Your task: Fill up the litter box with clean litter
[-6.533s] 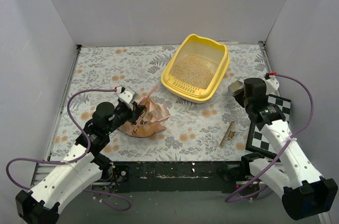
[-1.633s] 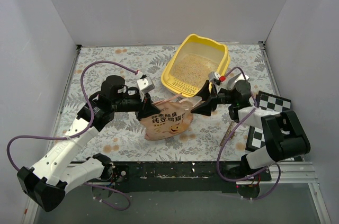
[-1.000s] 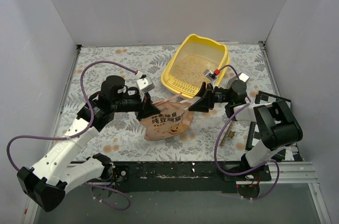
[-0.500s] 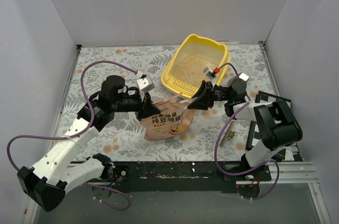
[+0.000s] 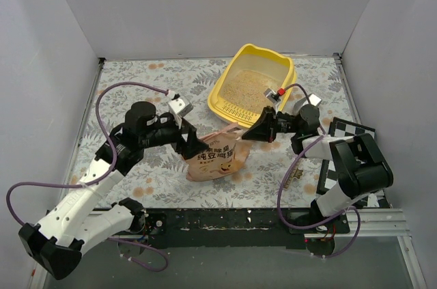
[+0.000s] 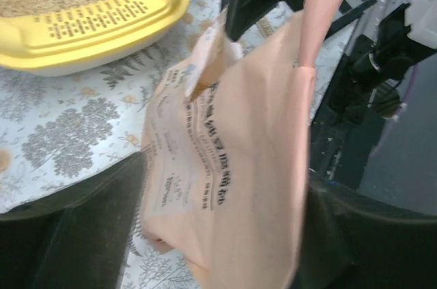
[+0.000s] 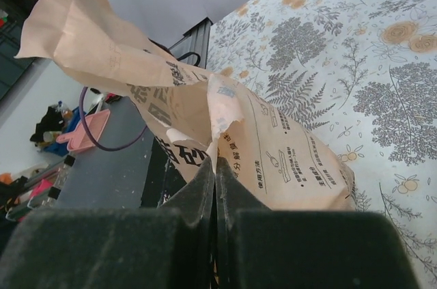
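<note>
— At the middle of the bench (image 5: 136,80), what are our hands doing?

— Our right hand (image 7: 215,166) is clenched on the torn top edge of the peach-pink bag (image 5: 215,160), its two fingers pressed flat together with the paper between them. Our left hand (image 5: 192,143) is released. Its fingers stand wide apart with the bag's upper left side between them, and we see no squeeze on it.

— How does the bag lie?

— It leans face up, with its bottom toward the near edge and its open top pointing away from us. Its long axis therefore runs from near to far across the bench, mouth end farthest.

— Where is the litter box from there?

— The litter box (image 5: 235,114) sits just beyond the bag's mouth and slightly to the right, with its slotted front lip facing us. Our right hand is just beside that lip. Our left hand is farther off, on the bag's other side.

— Is anything in it?

— Yes, clean litter (image 5: 249,87) covers its floor in a pale, grainy layer. We cannot tell how much remains in the bag.

— What does the coming move turn on?

— We judge that the mouth must rise and go over the lip, away from us. Only our right hand grips the bag, and by one corner, so the bag may sag or twist as it tips.
</note>
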Available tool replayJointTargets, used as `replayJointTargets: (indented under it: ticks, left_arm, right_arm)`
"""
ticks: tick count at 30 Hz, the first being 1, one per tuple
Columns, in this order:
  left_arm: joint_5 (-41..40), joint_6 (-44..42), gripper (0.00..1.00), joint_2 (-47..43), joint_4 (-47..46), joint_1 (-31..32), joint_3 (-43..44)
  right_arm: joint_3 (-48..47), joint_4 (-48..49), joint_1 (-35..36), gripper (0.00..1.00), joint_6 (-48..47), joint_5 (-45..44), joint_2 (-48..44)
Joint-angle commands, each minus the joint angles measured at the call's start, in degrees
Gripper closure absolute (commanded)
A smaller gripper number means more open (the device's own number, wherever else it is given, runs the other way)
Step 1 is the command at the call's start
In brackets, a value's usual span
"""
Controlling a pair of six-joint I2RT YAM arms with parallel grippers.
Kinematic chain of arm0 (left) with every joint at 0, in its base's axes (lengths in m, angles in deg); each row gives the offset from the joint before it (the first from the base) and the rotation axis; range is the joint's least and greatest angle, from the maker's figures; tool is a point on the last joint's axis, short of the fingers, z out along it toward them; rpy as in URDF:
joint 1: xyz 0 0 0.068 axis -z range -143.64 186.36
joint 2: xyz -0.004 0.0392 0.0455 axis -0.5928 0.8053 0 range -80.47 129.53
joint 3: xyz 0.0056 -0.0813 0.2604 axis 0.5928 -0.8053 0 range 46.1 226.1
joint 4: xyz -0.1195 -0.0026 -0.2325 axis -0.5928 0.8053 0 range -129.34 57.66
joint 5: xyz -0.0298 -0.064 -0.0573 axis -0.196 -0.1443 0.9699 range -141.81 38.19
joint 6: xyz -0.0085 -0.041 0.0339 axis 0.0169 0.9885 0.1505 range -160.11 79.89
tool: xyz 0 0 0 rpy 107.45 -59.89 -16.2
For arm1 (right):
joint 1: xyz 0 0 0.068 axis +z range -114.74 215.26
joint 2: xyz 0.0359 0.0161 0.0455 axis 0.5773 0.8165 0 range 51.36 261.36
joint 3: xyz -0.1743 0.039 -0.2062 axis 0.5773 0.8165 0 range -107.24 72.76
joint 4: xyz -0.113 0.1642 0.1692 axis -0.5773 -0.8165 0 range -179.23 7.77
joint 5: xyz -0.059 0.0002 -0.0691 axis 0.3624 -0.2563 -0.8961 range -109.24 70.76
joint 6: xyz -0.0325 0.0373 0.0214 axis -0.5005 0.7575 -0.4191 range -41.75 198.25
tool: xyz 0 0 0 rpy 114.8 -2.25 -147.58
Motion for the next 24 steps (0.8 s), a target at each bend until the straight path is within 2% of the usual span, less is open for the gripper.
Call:
replayJointTargets:
  ticks: [1, 5, 7, 10, 13, 21, 24]
  left_arm:
    - [-9.2, 5.2, 0.02, -6.4, -2.2, -0.1, -4.7]
    - [-10.7, 10.4, 0.02, -15.9, -9.2, -0.2, -12.3]
    - [-9.4, 13.6, 0.02, -21.7, -14.4, -0.3, -17.0]
    - [-7.7, 17.4, 0.02, -29.4, -22.7, -0.3, -24.6]
    - [-6.5, 18.6, 0.02, -30.9, -27.9, -0.3, -29.3]
    - [-3.9, 20.3, 0.02, -22.3, -47.2, -0.3, -35.3]
    - [-2.1, 20.0, 0.02, -17.4, -49.8, -0.4, -34.4]
  right_arm:
    - [3.7, 19.4, -1.9, 0.99, -4.5, -5.9, -8.5]
    - [4.0, -14.2, -1.9, 0.99, -26.6, -11.0, -18.8]
    - [4.1, -19.3, -2.0, 0.99, -30.1, -11.9, -21.8]
    - [4.4, -20.0, -2.0, 0.99, -29.2, -11.6, -23.2]
    - [4.6, -18.4, -2.0, 0.99, -27.4, -10.9, -23.1]
    - [5.7, -13.9, -2.0, 0.99, -24.0, -10.1, -24.0]
    - [5.6, -13.4, -2.0, 0.99, -23.9, -10.0, -24.4]
